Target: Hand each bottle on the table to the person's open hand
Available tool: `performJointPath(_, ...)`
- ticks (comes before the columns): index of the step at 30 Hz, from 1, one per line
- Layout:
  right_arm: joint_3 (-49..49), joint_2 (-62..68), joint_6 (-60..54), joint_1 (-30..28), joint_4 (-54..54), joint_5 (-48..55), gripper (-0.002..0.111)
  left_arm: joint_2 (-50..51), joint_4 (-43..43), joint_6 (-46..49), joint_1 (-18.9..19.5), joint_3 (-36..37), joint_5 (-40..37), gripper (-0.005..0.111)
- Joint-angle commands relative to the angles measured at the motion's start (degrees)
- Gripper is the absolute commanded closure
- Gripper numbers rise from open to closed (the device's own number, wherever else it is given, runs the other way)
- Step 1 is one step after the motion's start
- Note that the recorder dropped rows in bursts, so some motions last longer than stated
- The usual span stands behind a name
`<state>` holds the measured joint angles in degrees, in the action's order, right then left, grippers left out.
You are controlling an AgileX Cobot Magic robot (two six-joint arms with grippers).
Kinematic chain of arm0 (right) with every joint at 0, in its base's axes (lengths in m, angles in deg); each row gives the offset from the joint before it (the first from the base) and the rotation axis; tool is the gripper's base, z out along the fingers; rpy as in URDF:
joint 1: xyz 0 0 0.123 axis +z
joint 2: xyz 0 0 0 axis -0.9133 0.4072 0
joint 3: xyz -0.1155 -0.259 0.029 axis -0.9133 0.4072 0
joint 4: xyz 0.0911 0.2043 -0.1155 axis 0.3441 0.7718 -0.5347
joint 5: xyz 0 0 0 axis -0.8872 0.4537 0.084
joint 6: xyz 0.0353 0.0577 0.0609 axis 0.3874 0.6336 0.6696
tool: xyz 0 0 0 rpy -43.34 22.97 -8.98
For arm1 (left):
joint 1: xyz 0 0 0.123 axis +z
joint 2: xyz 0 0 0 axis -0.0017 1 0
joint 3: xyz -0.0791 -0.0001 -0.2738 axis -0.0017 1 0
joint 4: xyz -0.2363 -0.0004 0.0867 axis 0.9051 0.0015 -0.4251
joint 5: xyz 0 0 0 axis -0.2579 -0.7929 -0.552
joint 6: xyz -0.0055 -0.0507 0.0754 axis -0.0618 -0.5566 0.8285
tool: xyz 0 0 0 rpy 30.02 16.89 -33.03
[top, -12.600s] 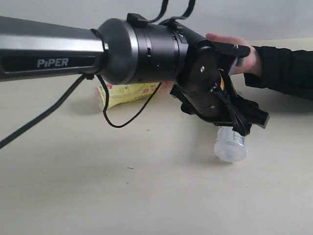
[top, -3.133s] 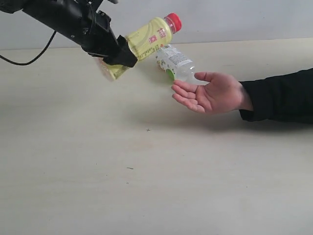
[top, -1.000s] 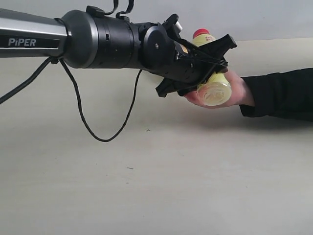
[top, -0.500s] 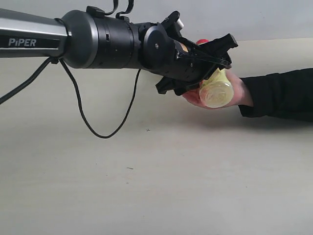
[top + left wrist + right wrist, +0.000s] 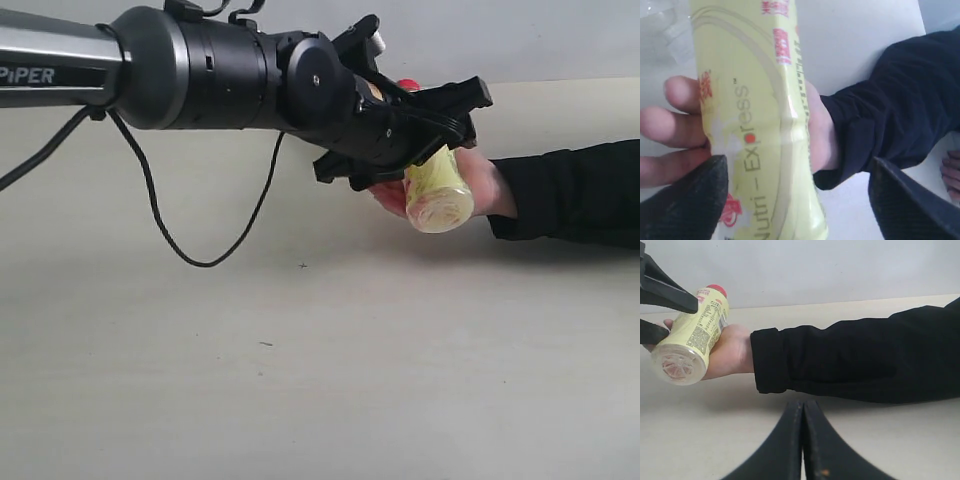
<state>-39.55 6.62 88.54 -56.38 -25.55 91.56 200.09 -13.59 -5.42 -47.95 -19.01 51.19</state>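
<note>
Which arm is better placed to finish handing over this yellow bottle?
Left. Its end effector is open around the yellow bottle lying on the person's hand; the right end effector is shut, apart from the bottle.

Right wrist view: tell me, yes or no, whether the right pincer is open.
No, the right pincer is closed into one dark wedge, with no gap at its tip and nothing held in it.

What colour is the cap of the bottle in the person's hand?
Red cap on the yellow bottle; clearest in the right wrist view.
</note>
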Motion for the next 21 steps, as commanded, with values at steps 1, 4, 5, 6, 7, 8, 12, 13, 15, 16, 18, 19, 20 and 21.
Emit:
performJointPath(1,0.3,0.2,0.0,-0.3,-0.1,-0.7,0.108,-3.2,-0.3,6.6,-0.1,-0.3,-4.7,0.032)
performJointPath(4,0.3,0.2,0.0,-0.3,-0.1,-0.7,0.108,-4.9,-0.4,9.7,-0.1,-0.3,-7.3,0.032)
performJointPath(5,0.3,0.2,0.0,-0.3,-0.1,-0.7,0.108,-5.5,-0.4,11.0,-0.1,-0.3,-8.3,0.032)
performJointPath(6,0.3,0.2,0.0,-0.3,-0.1,-0.7,0.108,-6.3,-0.6,13.2,-0.1,-0.3,-9.2,0.032)
performJointPath(7,0.3,0.2,0.0,-0.3,-0.1,-0.7,0.108,-6.8,-0.6,14.9,-0.1,-0.3,-10.1,0.032)
performJointPath(8,0.3,0.2,0.0,-0.3,-0.1,-0.7,0.108,-7.5,-0.7,17.4,-0.1,-0.3,-10.8,0.033)
performJointPath(12,0.3,0.2,0.0,-0.3,-0.1,-0.7,0.108,-10.2,-1.9,22.6,-0.1,-0.3,-15.5,0.034)
performJointPath(13,0.3,0.2,0.0,-0.3,-0.1,-0.7,0.108,-10.8,-2.8,22.8,-0.1,-0.3,-16.3,0.034)
performJointPath(15,0.3,0.2,0.0,-0.3,-0.1,-0.7,0.108,-12.3,-5.0,24.2,-0.1,-0.3,-17.9,0.034)
performJointPath(16,0.3,0.2,0.0,-0.3,-0.1,-0.7,0.108,-12.9,-6.2,24.3,-0.1,-0.3,-18.9,0.034)
performJointPath(18,0.3,0.2,0.0,-0.3,-0.1,-0.7,0.108,-14.4,-9.4,24.4,-0.1,-0.1,-21.2,0.034)
performJointPath(19,0.3,0.2,0.0,-0.3,-0.1,-0.7,0.108,-15.0,-10.7,24.4,-0.1,0.2,-22.1,0.034)
performJointPath(20,0.3,0.2,0.0,-0.3,-0.1,-0.7,0.108,-15.8,-12.1,24.4,-0.1,0.7,-22.7,0.034)
performJointPath(21,0.3,0.2,0.0,-0.3,-0.1,-0.7,0.108,-16.5,-13.3,24.4,-0.1,1.3,-23.0,0.034)
